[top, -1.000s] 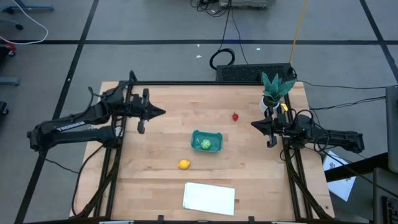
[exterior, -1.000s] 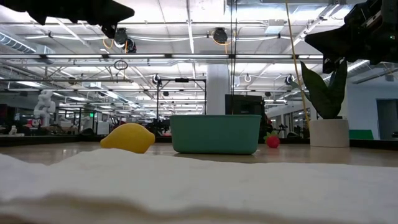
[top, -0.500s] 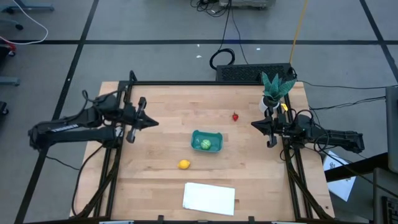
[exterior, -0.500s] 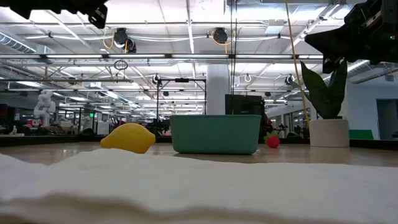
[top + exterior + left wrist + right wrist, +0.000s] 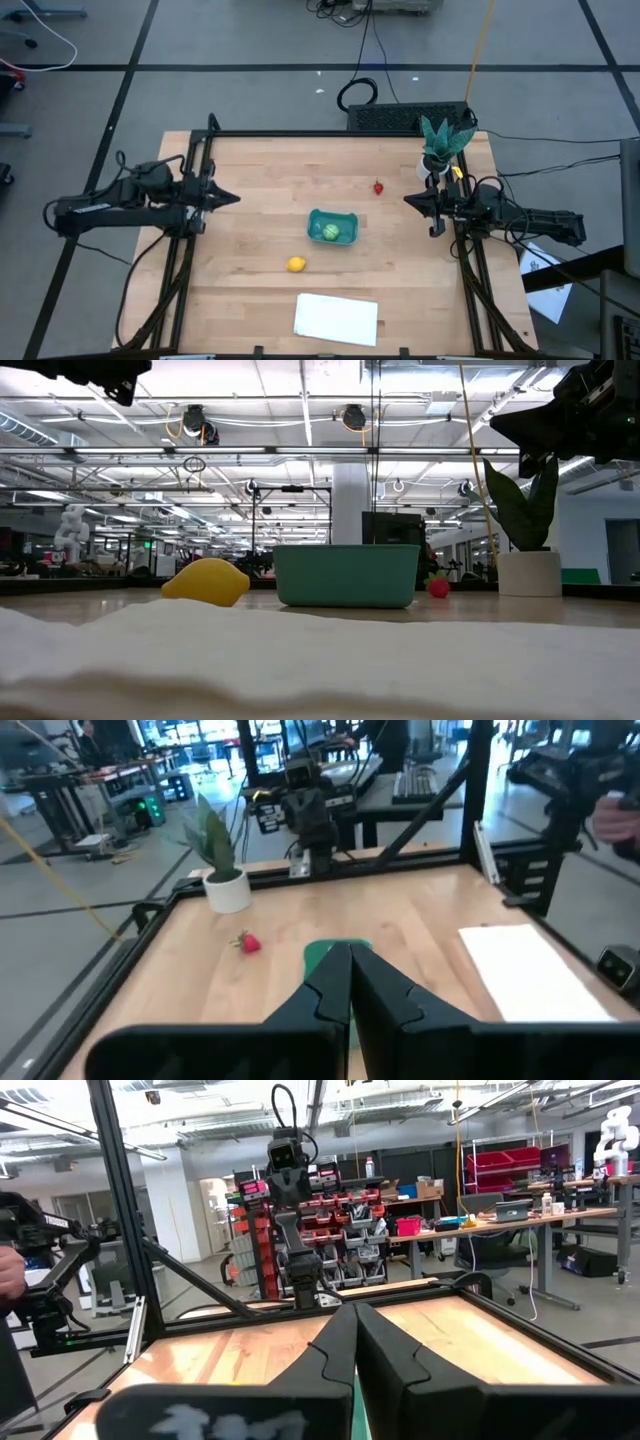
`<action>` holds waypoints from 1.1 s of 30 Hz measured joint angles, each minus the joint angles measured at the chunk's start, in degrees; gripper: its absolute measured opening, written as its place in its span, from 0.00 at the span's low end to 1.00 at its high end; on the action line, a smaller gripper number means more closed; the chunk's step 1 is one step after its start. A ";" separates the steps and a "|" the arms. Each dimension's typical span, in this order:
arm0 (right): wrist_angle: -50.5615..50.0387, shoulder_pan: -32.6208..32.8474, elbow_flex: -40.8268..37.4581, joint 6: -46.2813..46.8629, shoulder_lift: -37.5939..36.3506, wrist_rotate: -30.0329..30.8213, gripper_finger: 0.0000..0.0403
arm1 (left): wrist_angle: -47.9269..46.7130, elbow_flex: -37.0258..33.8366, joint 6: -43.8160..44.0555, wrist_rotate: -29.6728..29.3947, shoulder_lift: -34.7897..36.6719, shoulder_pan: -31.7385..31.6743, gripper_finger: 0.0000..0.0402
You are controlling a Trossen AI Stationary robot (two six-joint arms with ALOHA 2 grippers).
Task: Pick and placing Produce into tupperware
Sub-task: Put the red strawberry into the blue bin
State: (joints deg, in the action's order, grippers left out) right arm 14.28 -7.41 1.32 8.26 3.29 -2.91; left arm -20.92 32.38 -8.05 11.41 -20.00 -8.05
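Observation:
The teal-blue tupperware (image 5: 332,228) stands mid-table with the light-green ball (image 5: 330,232) inside it. The red strawberry (image 5: 378,187) lies on the wood farther back, toward the right, and the yellow lemon (image 5: 295,264) lies nearer than the tub, on its left. My left gripper (image 5: 232,198) hovers shut above the table's left edge, pointing at the tub (image 5: 322,953). My right gripper (image 5: 409,199) waits shut at the right edge, beside the plant. Both are well apart from the produce.
A potted plant (image 5: 438,150) stands in the far right corner, close to my right arm. A flat white sheet (image 5: 337,318) lies at the near edge. A black metal frame (image 5: 330,133) borders the table. Bare wood lies between the grippers and the tub.
My left arm has drawn back from the table's middle toward the left edge and slightly toward the near edge; in the low view it has slid off toward the upper left corner. The right arm, the tub and the produce have stayed where they were.

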 joint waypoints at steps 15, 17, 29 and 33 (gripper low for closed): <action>0.00 -0.01 0.00 0.03 0.00 0.01 0.00 | 16.24 -12.00 1.07 -4.16 1.09 -0.02 0.02; 0.02 0.01 0.00 0.03 0.00 -0.01 0.00 | 18.34 -13.55 1.00 -4.14 1.09 -0.21 0.02; -0.01 0.00 -0.01 0.03 0.00 -0.01 0.00 | 24.68 -18.90 4.18 -4.09 3.15 -0.92 0.02; -0.23 -0.01 0.00 0.03 0.00 -0.01 0.00 | 27.02 -21.84 4.38 -4.09 4.96 -0.92 0.02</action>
State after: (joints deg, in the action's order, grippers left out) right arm 14.06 -7.42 1.32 8.29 3.29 -2.92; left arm 6.10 10.54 -3.67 7.31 -15.04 -8.97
